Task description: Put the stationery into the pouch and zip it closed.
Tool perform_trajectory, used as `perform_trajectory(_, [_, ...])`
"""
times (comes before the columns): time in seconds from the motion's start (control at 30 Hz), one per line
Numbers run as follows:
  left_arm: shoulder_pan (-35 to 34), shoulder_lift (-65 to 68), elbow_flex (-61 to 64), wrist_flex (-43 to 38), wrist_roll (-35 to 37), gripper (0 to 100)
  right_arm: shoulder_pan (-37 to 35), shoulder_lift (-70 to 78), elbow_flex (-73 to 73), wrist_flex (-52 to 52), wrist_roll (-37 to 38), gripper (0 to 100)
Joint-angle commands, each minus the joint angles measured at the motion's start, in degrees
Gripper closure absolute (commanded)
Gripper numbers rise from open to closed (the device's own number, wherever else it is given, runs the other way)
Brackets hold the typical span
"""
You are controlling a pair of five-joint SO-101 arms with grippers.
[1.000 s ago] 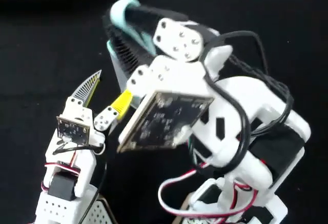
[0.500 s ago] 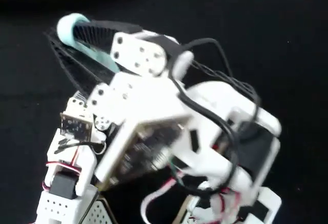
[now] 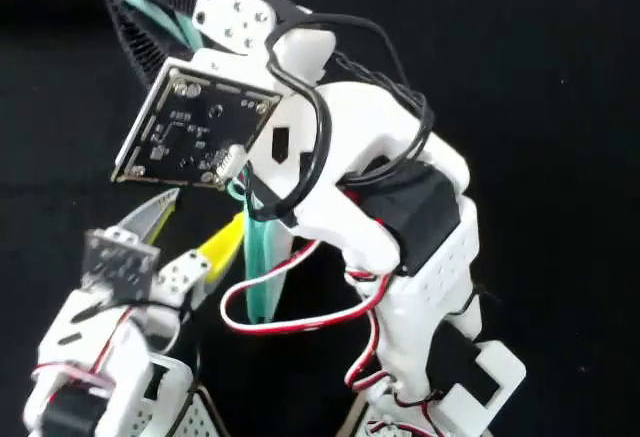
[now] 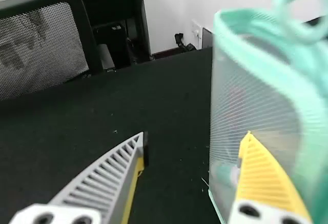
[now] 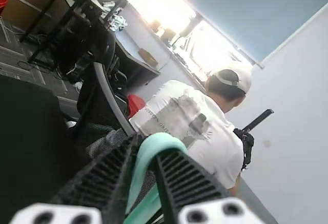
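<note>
I had the right gripper (image 5: 148, 157) pinched on the mint strap of the pouch (image 4: 256, 90), high above the table (image 3: 560, 107). The pouch hung just beside the left gripper (image 4: 195, 142), whose fingers stood spread, the yellow one nearest its clear wall. Bare black table lay open on the right arm's side.

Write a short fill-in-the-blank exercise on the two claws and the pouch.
1. The right claw, shut on the pouch's strap, has ___ fingers.
2. The left claw is ___.
3. Its fingers are grey and ___.
Missing words: black; open; yellow.
</note>
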Motion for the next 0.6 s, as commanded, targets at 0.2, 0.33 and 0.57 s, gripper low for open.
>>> perform_trajectory(0.2, [0.13,-0.35,-20.7,15.74,-0.7,70,0.97,0.4,-0.92,-5.19,-0.53,98.6])
perform_trajectory(0.33, [0.13,-0.35,-26.86,19.16,-0.53,70,1.05,0.4,-0.57,-6.59,-0.53,98.6])
perform_trajectory(0.57, [11.74,-0.26,-22.55,18.02,-0.62,70,1.05,-0.13,-1.36,-5.63,-0.53,98.6])
